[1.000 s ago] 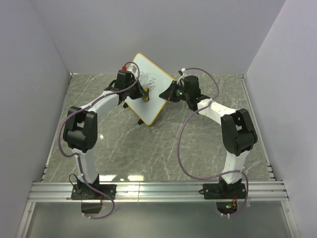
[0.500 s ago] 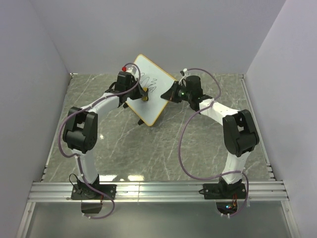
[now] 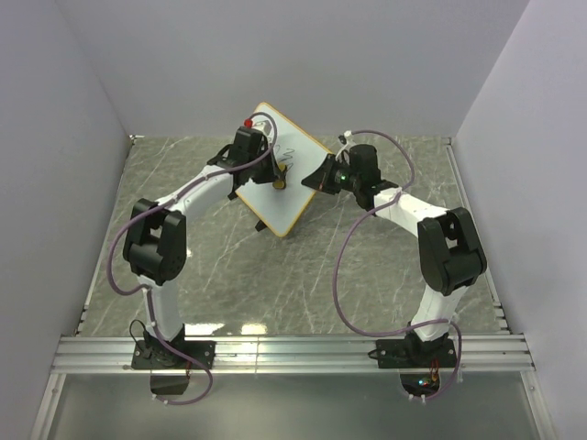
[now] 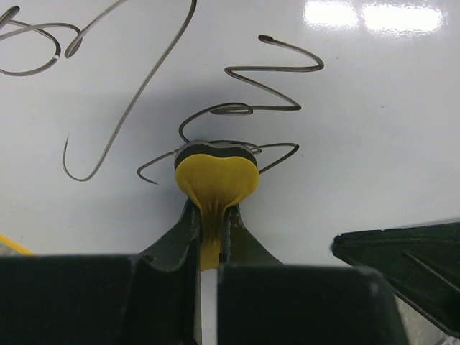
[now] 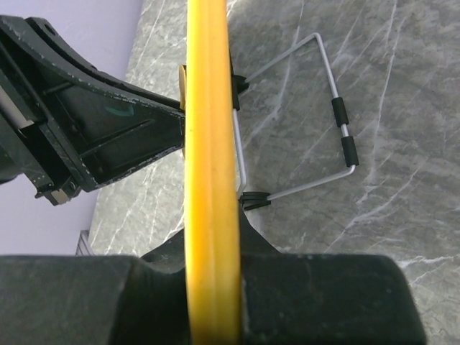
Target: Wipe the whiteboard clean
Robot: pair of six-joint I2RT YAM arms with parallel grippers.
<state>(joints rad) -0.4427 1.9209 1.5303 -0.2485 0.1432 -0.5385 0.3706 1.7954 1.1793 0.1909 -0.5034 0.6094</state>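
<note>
Slid a bit to the right across the whiteboard [image 3: 295, 197] since a second ago, the left gripper [image 4: 209, 219] is clamped tight on a yellow eraser [image 4: 215, 176], which looks pressed onto the scribbles [image 4: 273, 70]. Whiteboard's propped tilted at the table's [image 3: 367, 266] far middle, its yellow edge pinched by the right gripper [image 5: 213, 241].

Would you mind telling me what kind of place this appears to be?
Probably a lab robot workcell: plain white walls box in a marble-patterned table, with an aluminium rail along its near edge.
</note>
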